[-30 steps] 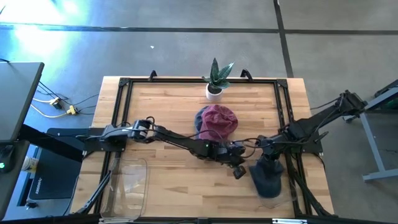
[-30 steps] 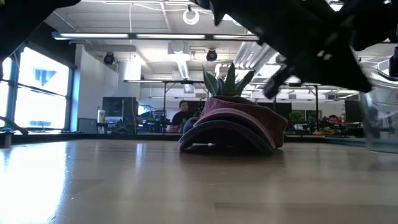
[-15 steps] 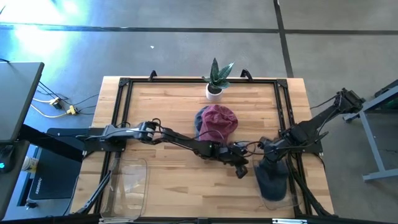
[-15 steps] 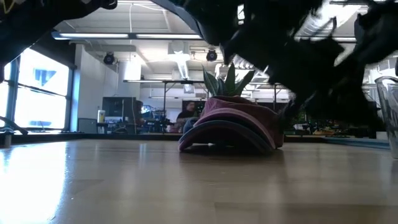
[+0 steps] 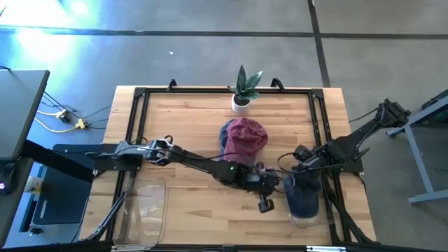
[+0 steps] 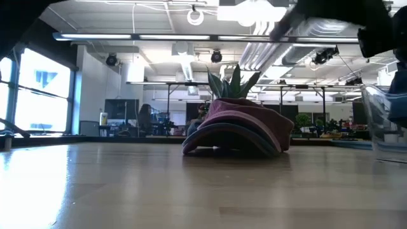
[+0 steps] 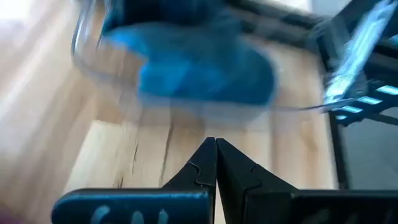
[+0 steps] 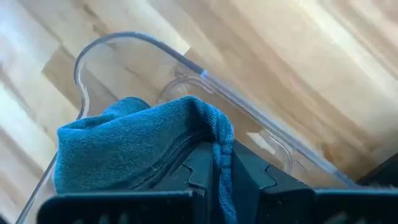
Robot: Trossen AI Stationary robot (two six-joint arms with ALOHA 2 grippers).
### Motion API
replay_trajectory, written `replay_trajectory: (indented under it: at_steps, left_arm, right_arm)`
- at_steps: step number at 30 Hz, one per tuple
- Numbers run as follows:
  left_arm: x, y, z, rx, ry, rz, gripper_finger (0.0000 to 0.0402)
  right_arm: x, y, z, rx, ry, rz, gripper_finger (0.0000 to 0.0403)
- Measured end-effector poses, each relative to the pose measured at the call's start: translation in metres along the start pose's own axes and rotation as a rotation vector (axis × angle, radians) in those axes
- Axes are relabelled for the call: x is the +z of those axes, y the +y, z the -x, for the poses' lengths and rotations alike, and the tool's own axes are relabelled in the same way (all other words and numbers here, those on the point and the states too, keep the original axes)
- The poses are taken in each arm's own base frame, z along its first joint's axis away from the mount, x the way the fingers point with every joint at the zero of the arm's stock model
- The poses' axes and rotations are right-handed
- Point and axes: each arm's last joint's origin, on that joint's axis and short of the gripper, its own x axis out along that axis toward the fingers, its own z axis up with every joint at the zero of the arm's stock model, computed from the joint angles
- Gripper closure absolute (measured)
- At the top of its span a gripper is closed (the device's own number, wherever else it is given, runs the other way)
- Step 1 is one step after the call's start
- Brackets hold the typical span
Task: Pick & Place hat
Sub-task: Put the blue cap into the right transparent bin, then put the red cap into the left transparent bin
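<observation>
A blue knit hat (image 5: 302, 196) hangs in my right gripper (image 5: 297, 180) over a clear plastic bin (image 5: 305, 213) at the table's near right; it also shows in the right wrist view (image 8: 124, 155). My left gripper (image 5: 266, 204) is shut and empty just left of that bin, its fingers closed together in the left wrist view (image 7: 216, 163). A maroon hat (image 5: 245, 135) lies on top of a dark hat (image 5: 225, 134) at the table's middle, its brim edge on the wood in the low view (image 6: 245, 124). My right gripper pinches a folded edge of the blue hat (image 8: 221, 144) between its two fingers, coming from above and slanting down. The rest of the hat hangs below the fingers inside the bin's outline. I cannot tell whether its lower end rests on the bin's floor.
A small potted plant (image 5: 242, 91) stands at the far edge behind the hats. A second clear bin (image 5: 145, 204) lies at the near left. A black metal frame (image 5: 137, 105) runs around the table. The bin's clear wall (image 6: 385, 121) shows at the low view's right.
My left gripper has gone toward the table's near edge, staying shut beside the bin. My right gripper has kept its hold on the blue hat over the bin and shifted only slightly. Both arms have cleared out of the low view's middle.
</observation>
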Motion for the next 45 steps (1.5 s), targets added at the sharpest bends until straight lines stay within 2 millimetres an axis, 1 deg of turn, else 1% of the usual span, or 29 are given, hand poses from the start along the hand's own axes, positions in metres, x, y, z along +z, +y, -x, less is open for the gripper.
replay_trajectory:
  at_steps: [3,5,7,10,12,14,15,19,22,25,28,31,33,36,38,40,41,43,45]
  left_arm:
    - [0.007,-0.019,0.035,0.045,-0.018,-0.025,0.0402]
    - [0.000,-0.030,0.056,0.081,0.013,-0.044,0.0402]
    - [-0.007,-0.040,0.066,0.115,0.026,-0.033,0.0402]
    - [-0.022,-0.050,0.088,0.220,0.078,-0.051,0.0402]
    - [-0.024,-0.055,0.103,0.249,0.070,-0.029,0.0402]
    - [-0.031,-0.061,0.121,0.292,0.085,-0.033,0.0402]
    - [-0.035,-0.065,0.126,0.305,0.089,-0.035,0.0402]
    - [-0.052,-0.078,0.138,0.317,0.127,-0.038,0.0402]
    - [-0.060,-0.086,0.147,0.318,0.148,-0.037,0.0402]
    - [-0.065,-0.090,0.151,0.295,0.176,-0.032,0.0402]
    - [-0.067,-0.093,0.152,0.283,0.186,-0.029,0.0401]
    - [-0.065,-0.090,0.150,0.281,0.191,-0.018,0.0402]
    - [-0.059,-0.085,0.149,0.271,0.188,-0.006,0.0401]
    - [-0.038,-0.073,0.142,0.176,0.185,-0.012,0.0402]
    - [-0.019,-0.056,0.142,0.133,0.170,-0.024,0.0402]
    - [0.007,-0.035,0.138,0.074,0.114,-0.006,0.0402]
    - [0.016,-0.024,0.137,0.066,0.096,0.002,0.0402]
    - [0.029,-0.001,0.140,0.100,0.098,0.000,0.0402]
    - [0.045,0.023,0.141,0.131,0.062,0.025,0.0402]
  right_arm:
    - [-0.002,0.002,-0.002,-0.016,-0.005,0.001,0.0366]
    - [-0.005,0.003,-0.004,-0.024,0.005,0.000,0.0368]
    - [-0.008,0.004,-0.005,-0.033,0.014,-0.014,0.0372]
    - [-0.014,0.007,-0.006,-0.035,0.054,-0.038,0.0372]
    - [-0.018,0.007,-0.006,-0.036,0.069,-0.042,0.0367]
    - [-0.022,0.006,-0.005,-0.043,0.088,-0.052,0.0362]
    - [-0.023,0.006,-0.005,-0.049,0.103,-0.058,0.0361]
    - [-0.027,0.002,0.001,-0.032,0.191,-0.072,0.0359]
    - [-0.027,-0.002,0.011,-0.019,0.254,-0.076,0.0354]
    - [-0.025,-0.005,0.026,0.029,0.290,-0.079,0.0333]
    - [-0.024,-0.009,0.038,0.080,0.311,-0.078,0.0297]
    - [-0.023,-0.015,0.049,0.137,0.322,-0.062,0.0258]
    - [-0.022,-0.019,0.057,0.188,0.336,-0.056,0.0235]
    - [-0.021,-0.024,0.069,0.277,0.333,-0.055,0.0210]
    - [-0.018,-0.025,0.076,0.358,0.286,-0.057,0.0201]
    - [-0.014,-0.026,0.082,0.435,0.193,-0.042,0.0196]
    - [-0.012,-0.026,0.084,0.474,0.128,-0.023,0.0195]
    - [-0.006,-0.024,0.089,0.536,-0.022,0.018,0.0195]
    - [0.001,-0.023,0.091,0.551,-0.185,0.058,0.0194]
